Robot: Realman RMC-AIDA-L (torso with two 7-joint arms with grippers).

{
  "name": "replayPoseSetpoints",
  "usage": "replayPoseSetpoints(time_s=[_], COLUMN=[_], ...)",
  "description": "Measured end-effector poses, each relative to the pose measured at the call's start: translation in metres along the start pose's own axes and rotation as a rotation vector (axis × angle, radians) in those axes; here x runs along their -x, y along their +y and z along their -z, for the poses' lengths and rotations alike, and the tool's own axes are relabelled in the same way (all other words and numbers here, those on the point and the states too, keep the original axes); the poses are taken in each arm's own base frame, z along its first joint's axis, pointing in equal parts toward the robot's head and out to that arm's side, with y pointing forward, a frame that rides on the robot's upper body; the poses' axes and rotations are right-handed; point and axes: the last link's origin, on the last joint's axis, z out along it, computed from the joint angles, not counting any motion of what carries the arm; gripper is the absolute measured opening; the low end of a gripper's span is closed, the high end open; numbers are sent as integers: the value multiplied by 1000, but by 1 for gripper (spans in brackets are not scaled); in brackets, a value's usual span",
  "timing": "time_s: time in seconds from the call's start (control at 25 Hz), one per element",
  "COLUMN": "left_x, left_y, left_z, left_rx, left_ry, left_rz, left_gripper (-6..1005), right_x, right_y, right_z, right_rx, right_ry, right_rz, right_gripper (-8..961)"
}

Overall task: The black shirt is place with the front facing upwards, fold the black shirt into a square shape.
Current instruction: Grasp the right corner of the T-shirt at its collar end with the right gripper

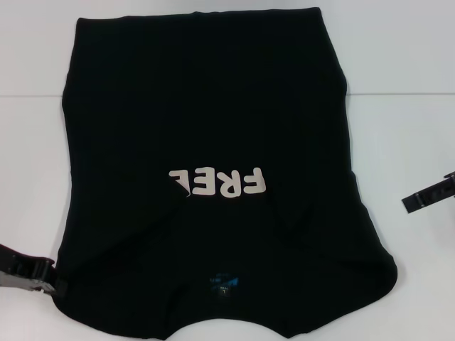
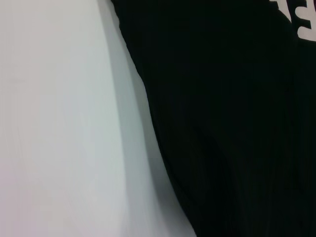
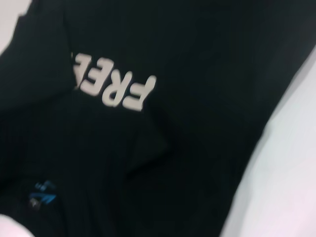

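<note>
The black shirt (image 1: pixel 213 106) lies flat on the white table (image 1: pixel 412 114), with both sides folded inward. Its off-white lettering (image 1: pixel 227 183) reads upside down, and a fold of cloth covers the letters' left end. The blue neck label (image 1: pixel 222 284) is near the table's front edge. My left gripper (image 1: pixel 28 273) is at the shirt's near left corner, touching its edge. My right gripper (image 1: pixel 429 195) hovers over bare table just right of the shirt. The left wrist view shows the shirt's edge (image 2: pixel 232 123). The right wrist view shows the shirt (image 3: pixel 207 49), lettering (image 3: pixel 113 86) and label (image 3: pixel 42 195).
White table shows on both sides of the shirt and beyond it (image 1: pixel 398 42). A faint seam line crosses the table at the back (image 1: pixel 28 94). The shirt's neck end reaches the bottom of the head view.
</note>
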Motion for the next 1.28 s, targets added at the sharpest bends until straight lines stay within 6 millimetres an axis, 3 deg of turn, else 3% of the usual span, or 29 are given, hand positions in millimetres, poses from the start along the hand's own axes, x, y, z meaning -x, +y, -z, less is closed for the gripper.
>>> replayPoseSetpoints(time_s=[0.6,0.84,1.28], left_x=[2,2,-1], left_y=[-2,-2,-3], left_z=[0,0,2], left_rx=[2,2,-3], left_ry=[-2,-2,4], left_rz=[-10,-11,-20], left_gripper=[33,33,34], right_x=[1,-5,0], right_y=[39,40,40], right_z=[-49,-66,-80], right_rx=[-27,-42,-77], right_ry=[245,289,279], right_rz=[185,182,163], right_gripper=[851,835,792])
